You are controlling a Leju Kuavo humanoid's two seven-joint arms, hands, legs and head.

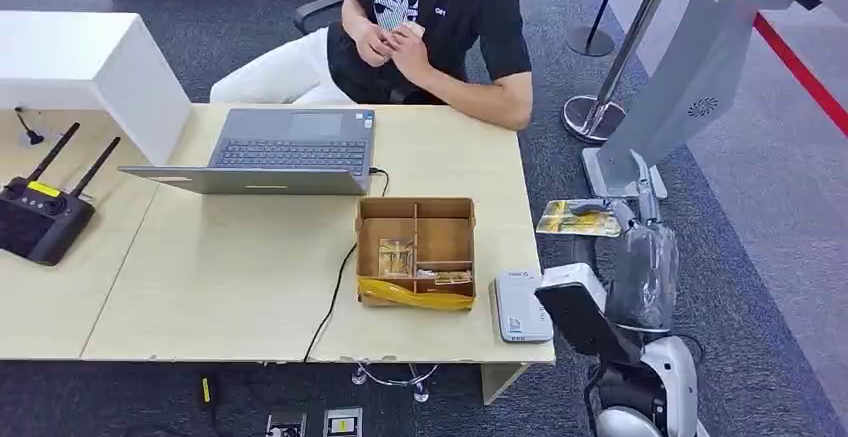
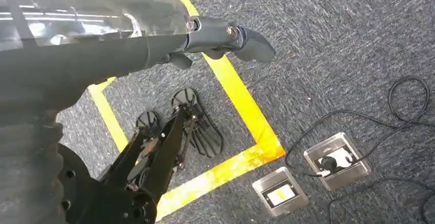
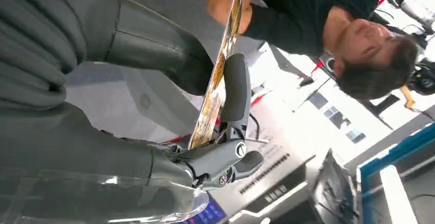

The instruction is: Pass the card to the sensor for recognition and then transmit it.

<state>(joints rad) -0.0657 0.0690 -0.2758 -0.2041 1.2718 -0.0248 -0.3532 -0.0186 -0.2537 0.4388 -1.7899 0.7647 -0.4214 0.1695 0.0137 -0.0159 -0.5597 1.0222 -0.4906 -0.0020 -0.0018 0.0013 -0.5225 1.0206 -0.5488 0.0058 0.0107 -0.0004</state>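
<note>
Right robot hand (image 1: 622,213) pinches the card (image 1: 578,219) off the surface's (image 1: 230,277) right edge, beyond the white sensor (image 1: 521,306). The thin edgewise pinch risks slippage; left robot hand (image 2: 225,34) hangs, holding nothing.

Dark grey carpet (image 1: 700,257) covers the floor, with a red stripe (image 1: 800,67) running along the right. A pale wooden table (image 1: 220,277) sits beside a white cabinet (image 1: 90,67). Chrome stanchion posts (image 1: 600,97) stand at the back. Yellow tape (image 2: 241,101) marks the carpet near two floor sockets (image 2: 308,175) with black cables (image 2: 405,106).
</note>
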